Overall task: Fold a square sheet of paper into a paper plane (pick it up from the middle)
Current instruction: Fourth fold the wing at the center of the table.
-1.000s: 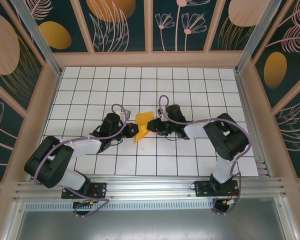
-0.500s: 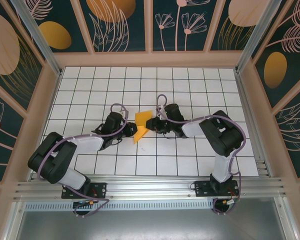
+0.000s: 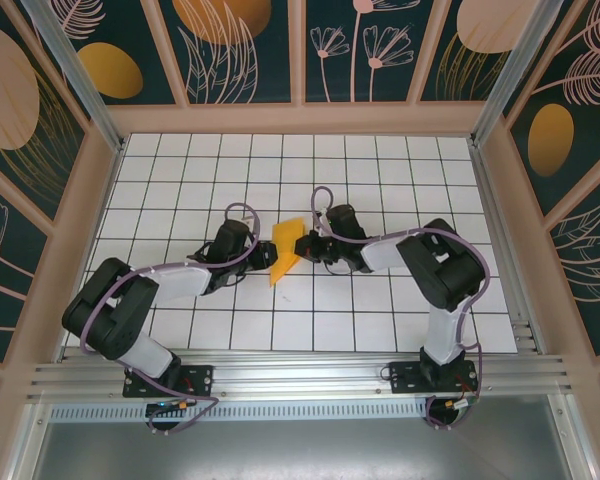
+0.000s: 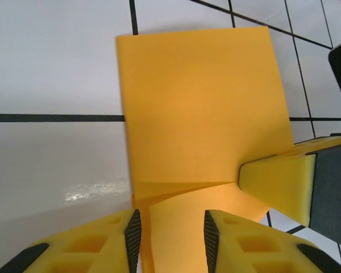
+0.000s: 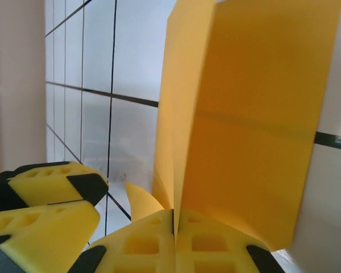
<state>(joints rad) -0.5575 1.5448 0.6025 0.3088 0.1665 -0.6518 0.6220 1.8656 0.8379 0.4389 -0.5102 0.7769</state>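
Note:
The square sheet of paper, orange-yellow, is folded into layers with a pointed near end and stands partly on edge on the white tiles. My right gripper comes at it from the right. In the right wrist view that gripper is shut on the paper, whose layers rise straight out of the closed fingers. My left gripper is on the paper's left side. Its jaws stand open, with a flap of the paper lying between the pads, and a right finger presses in from the right.
The white gridded table is fenced by a wooden frame and dark flowered wall panels. An aluminium rail runs along the near edge by the arm bases. Both arms reach toward the table's middle and lie close together.
My left jaws have come apart and let go of the paper. My right jaws have closed on its right edge. The paper has barely moved.

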